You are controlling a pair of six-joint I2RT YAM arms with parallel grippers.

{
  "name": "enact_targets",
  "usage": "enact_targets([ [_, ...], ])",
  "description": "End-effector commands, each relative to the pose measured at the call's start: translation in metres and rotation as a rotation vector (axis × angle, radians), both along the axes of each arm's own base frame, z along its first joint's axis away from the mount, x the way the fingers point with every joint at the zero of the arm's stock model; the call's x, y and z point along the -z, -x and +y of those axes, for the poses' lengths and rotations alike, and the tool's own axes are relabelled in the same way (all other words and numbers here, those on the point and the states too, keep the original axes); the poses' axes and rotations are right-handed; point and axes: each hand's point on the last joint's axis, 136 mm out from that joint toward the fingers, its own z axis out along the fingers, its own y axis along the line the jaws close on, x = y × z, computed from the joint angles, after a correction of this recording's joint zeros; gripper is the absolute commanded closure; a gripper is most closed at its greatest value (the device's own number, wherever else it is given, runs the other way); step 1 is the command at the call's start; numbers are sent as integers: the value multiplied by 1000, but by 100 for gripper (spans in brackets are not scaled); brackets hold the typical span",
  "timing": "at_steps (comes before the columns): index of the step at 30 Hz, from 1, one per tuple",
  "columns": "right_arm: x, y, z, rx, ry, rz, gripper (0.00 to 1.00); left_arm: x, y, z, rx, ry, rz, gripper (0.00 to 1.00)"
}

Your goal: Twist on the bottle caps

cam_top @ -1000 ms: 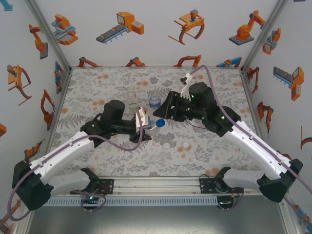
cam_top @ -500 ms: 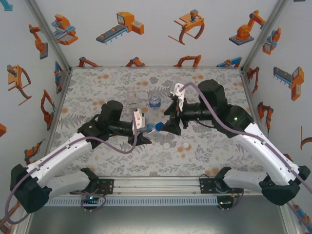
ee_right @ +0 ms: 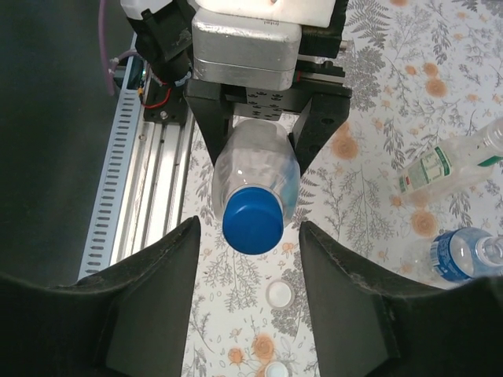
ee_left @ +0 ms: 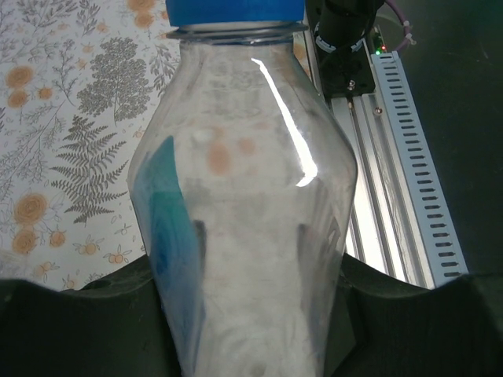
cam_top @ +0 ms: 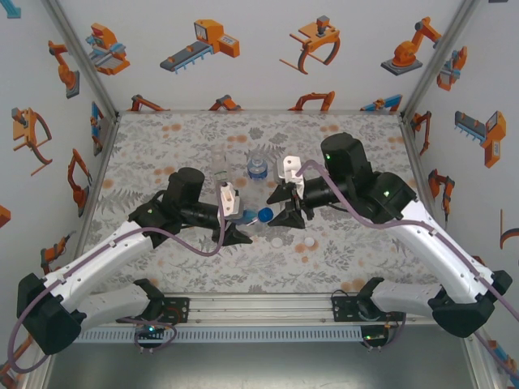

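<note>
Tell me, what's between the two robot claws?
A clear bottle with a blue cap: the left gripper holds it, cap toward the right gripper's open fingers, per the right wrist view.

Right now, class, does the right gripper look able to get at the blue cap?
Probably yes. The left gripper holds the bottle level, its cap towards the right gripper, whose open fingers stand either side of the cap with nothing between.

Short bottle [ee_right: 255, 169], clear with faint blue tint: held level above the table [cam_top: 162, 146] in left pincer [cam_top: 242, 217], blue cap [ee_right: 252, 221] on its neck. White cap [cam_top: 278, 241] and second white cap [cam_top: 309, 241] loose on table, near each other. Tall narrow bottle [cam_top: 219, 160] and blue-labelled bottle [cam_top: 257, 168]: upright, farther back.
</note>
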Motion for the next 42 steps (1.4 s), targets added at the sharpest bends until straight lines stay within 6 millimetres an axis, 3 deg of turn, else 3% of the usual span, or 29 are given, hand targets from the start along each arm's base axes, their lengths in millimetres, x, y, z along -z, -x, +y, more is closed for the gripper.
enact_targets([
  [1, 0, 2, 5, -27, -25, -16, 52, -10, 5, -1, 40, 23, -12, 100],
  [12, 12, -4, 8, -4, -1, 9, 60, -10, 4, -3, 47, 22, -8, 100],
  [19, 22, -20, 14, 108, 35, 131, 77, -11, 4, -4, 49, 24, -9, 100],
  [22, 26, -46, 16, 306, 29, 279, 99, -9, 3, -3, 37, 20, -15, 100],
  [26, 49, -87, 11, 677, 14, 629, 100, -2, -13, -4, -43, -13, -32, 100],
  [30, 77, -101, 0, 956, 21, 1006, 100, 3, -31, -5, -135, -43, -58, 100],
  [33, 87, -106, 0, 1060, -26, 1216, 100, 1, -39, -6, -172, -32, -69, 100],
  [37, 81, -111, 6, 1058, -112, 1307, 100, 2, -48, -7, -213, -38, -85, 100],
  [42, 60, -117, 2, 1036, -187, 1225, 100, 9, -49, -5, -220, -64, -82, 100],
])
